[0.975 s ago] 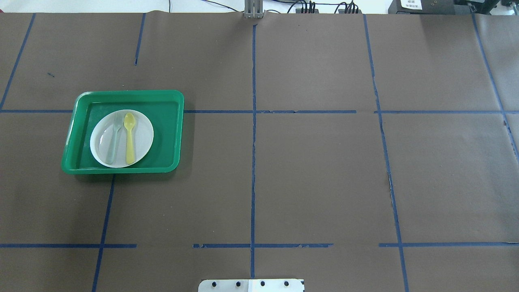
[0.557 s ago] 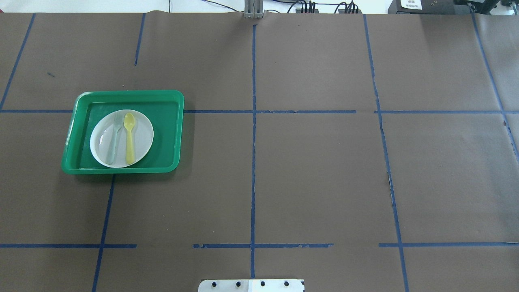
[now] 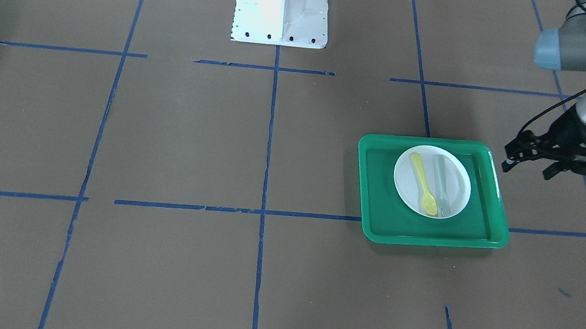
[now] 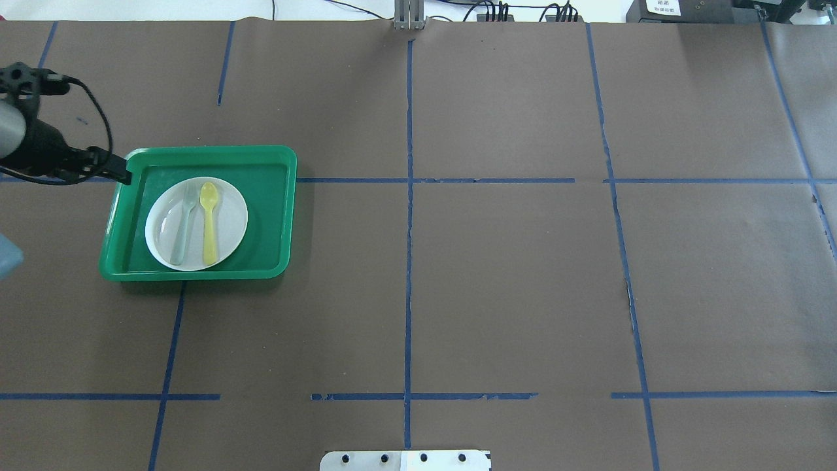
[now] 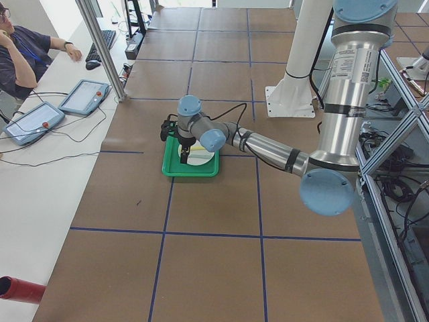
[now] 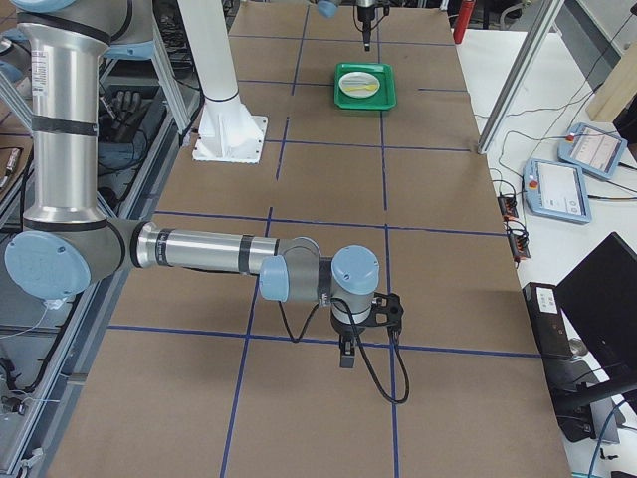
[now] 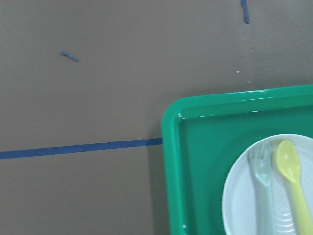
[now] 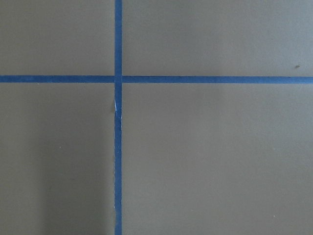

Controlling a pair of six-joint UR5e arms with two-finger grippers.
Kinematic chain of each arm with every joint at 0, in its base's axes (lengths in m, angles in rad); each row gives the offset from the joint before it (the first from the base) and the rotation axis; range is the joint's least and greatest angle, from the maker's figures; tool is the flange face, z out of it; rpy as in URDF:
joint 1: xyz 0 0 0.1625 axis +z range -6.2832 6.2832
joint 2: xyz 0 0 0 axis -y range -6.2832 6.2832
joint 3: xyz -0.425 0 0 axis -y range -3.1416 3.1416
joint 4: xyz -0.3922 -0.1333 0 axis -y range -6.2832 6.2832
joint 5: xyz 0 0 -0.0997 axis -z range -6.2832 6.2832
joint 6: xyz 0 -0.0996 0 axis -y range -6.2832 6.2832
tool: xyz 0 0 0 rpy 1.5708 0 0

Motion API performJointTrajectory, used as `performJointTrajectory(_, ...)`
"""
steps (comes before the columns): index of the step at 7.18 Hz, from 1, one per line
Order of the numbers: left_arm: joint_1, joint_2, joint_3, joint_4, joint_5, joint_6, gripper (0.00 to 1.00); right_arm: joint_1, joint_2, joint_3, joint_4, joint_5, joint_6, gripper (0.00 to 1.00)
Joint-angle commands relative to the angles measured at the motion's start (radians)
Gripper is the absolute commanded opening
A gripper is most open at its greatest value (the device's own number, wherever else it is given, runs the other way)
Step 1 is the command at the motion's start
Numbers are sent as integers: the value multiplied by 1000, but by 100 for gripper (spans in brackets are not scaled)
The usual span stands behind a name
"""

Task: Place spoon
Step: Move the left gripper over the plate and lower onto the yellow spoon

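Note:
The yellow spoon [image 4: 208,222] lies on a white plate [image 4: 230,226] beside a pale grey-green fork [image 4: 182,226]. The plate is inside a green tray [image 4: 268,196]. The spoon also shows in the front view [image 3: 423,183] and the left wrist view [image 7: 292,176]. My left gripper [image 4: 110,167] hangs over the tray's far left corner, beside the plate and clear of the spoon. In the front view it [image 3: 527,164] looks open and empty. My right gripper [image 6: 345,354] shows only in the right side view, far from the tray, and I cannot tell whether it is open or closed.
Brown paper with blue tape lines [image 4: 409,261] covers the table. The robot's white base [image 3: 281,5] stands at the near middle edge. An operator [image 5: 20,57] sits at a side bench with tablets [image 5: 84,97] beyond the table's far edge.
My left arm has come into the overhead view from the left and now reaches the tray's far left corner. The spoon, fork, plate and tray have not moved.

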Motion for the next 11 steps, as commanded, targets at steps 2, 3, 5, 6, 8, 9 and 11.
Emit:
performJointTrajectory(2,135,-83,76,-1,74,-126,99,0,0,0,-1,0,0,100)
performJointTrajectory(3,154,-90,74,-1,75,-164,97,0,-1,0,1,0,0,100)
performJointTrajectory(5,186,-93,77,-1,101,-172,85,0,-1,0,1,0,0,100)
performJointTrajectory(6,186,-106,82,-1,103,-175,75,0,0,0,1,0,0,100)
performJointTrajectory(8,197,-116,102,-1,103,-175,60,0,-1,0,1,0,0,100)
performJointTrajectory(9,201,-119,115,-1,103,-175,55,0,-1,0,1,0,0,100)
performJointTrajectory(11,208,-129,129,-1,102,-175,54,0,-1,0,1,0,0,100)
